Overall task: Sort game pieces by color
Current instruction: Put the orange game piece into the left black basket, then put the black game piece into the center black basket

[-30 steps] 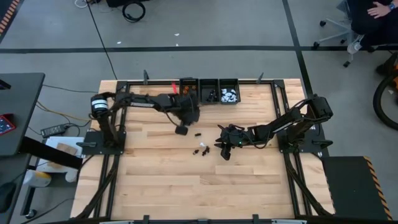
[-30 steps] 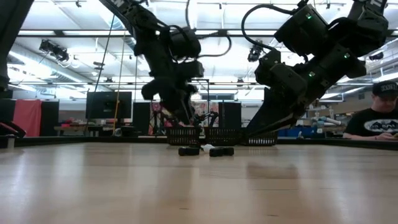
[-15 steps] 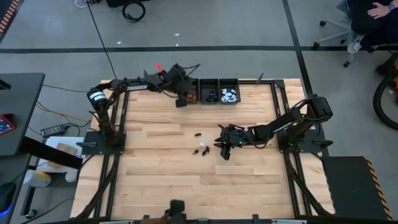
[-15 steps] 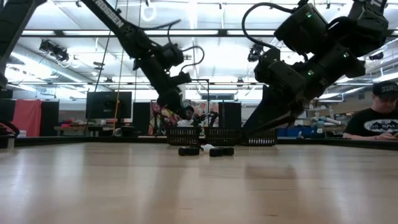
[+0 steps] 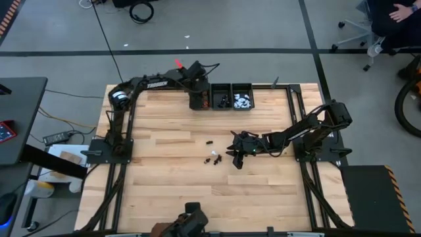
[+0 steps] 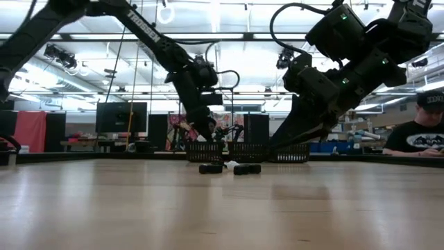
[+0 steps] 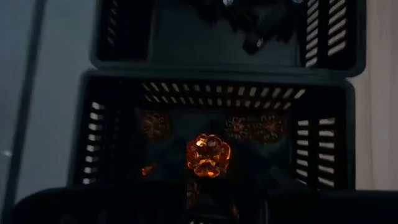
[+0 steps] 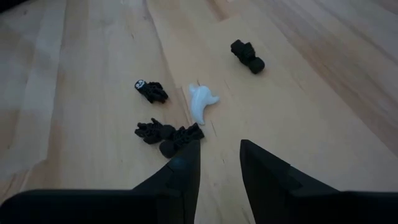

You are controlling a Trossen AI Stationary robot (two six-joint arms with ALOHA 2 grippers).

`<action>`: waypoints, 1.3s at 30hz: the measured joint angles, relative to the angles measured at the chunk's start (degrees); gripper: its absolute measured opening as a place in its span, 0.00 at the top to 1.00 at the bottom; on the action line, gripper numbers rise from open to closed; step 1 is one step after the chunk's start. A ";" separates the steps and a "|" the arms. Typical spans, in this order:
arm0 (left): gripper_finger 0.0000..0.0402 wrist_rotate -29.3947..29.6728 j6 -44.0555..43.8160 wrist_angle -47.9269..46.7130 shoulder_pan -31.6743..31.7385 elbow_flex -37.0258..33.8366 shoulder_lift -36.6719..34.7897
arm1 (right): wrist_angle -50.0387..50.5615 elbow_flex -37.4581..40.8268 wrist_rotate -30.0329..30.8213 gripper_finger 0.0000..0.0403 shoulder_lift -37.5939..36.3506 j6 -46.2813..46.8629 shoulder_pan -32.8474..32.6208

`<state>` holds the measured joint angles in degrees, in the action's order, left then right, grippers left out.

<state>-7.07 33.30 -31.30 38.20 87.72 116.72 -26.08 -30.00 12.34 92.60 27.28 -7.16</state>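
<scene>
**Orange piece held over the left-hand bin, loose pieces waiting mid-table**

Nearest me on the wooden table [image 5: 171,178], I see my right gripper [image 8: 217,163] low over the boards, its fingers a little apart with nothing between them. Just ahead of its tips lie the loose game pieces: a white piece [image 8: 202,101] and four black pieces [image 8: 163,132] scattered round it. From above, this small cluster [image 5: 214,158] sits about the middle of the table.

Farther off, along the far edge, three small black bins stand side by side. My left gripper [image 5: 197,100] hangs over the left-hand bin [image 5: 198,89]. Through its wrist camera I see an orange piece [image 7: 208,155] clamped between the partly closed fingers, right above that slotted bin [image 7: 106,155], where several more orange pieces [image 7: 255,127] lie on the floor. The middle bin [image 5: 220,99] holds black pieces, the right-hand bin [image 5: 242,100] white ones.
</scene>
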 joint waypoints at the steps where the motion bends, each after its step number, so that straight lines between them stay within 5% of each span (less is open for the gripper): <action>1: 0.81 0.00 -0.13 -1.63 0.00 1.19 0.67 | 0.01 0.00 0.00 0.71 0.00 0.03 -0.15; 13: 0.53 0.11 2.40 -5.25 -0.23 2.79 1.55 | 0.29 0.00 0.04 0.71 0.00 -0.30 -0.17; 26: 0.57 -4.22 12.35 -10.14 -8.82 2.80 -6.97 | 4.36 0.00 0.07 0.71 0.02 1.29 -0.70; 39: 0.57 -4.37 1.93 -7.17 -21.87 -7.75 -6.92 | 7.23 -0.01 1.62 0.71 -0.45 1.72 -0.65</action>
<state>-11.44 35.23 -38.47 16.33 79.97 109.80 -18.85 -30.01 13.96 92.14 29.00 -7.81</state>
